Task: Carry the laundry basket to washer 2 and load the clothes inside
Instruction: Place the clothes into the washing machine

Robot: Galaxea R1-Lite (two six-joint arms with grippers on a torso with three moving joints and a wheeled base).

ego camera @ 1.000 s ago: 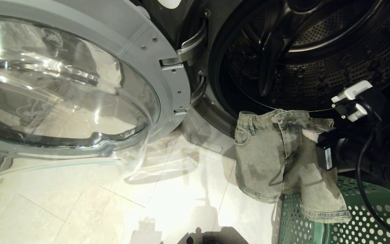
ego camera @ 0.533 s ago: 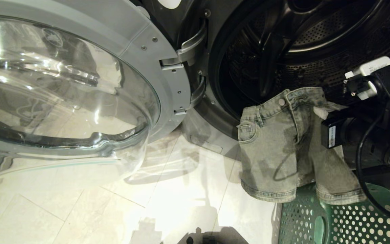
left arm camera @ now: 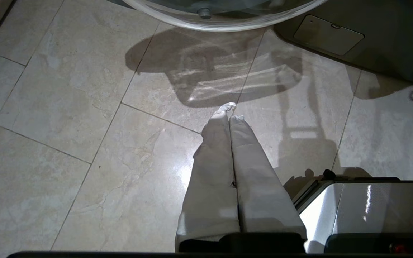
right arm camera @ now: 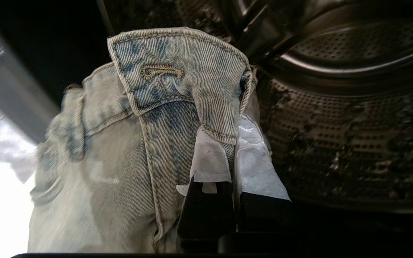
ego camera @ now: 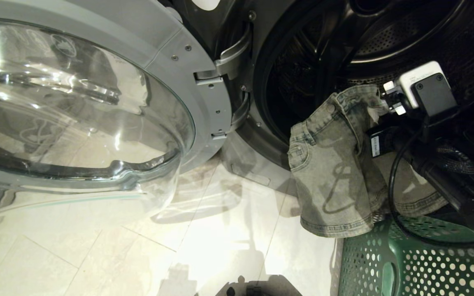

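Denim shorts [ego camera: 335,164], faded grey-blue with stitched seams, hang by the waistband from the right hand [right arm camera: 232,150], which is clamped shut on the fabric. In the right wrist view the two white-padded fingertips [right arm camera: 210,163] pinch a folded section of waistband close beside the buttonhole, and the perforated steel drum [right arm camera: 353,136] fills the background behind them. In the head view the waistband sits at the mouth of the washer opening [ego camera: 286,82], level with the dark rubber door seal, while the two legs hang below it, their hems reaching down to the rim of the laundry basket [ego camera: 410,263]. The basket, dark green with round perforations, stands on the floor directly before the washer, at the robot's right. The right arm [ego camera: 438,172], black with a trailing cable, reaches in from the right edge above the basket. The washer door [ego camera: 80,115], round glass in a grey rim, stands swung fully open to the left on its hinge [ego camera: 233,53]. No number label is visible on the machine. The left hand [left arm camera: 230,111] hangs apart from the work over pale floor tiles [left arm camera: 84,107], its white-padded fingers pressed together and holding nothing, with the lower rim of the open door beyond it.
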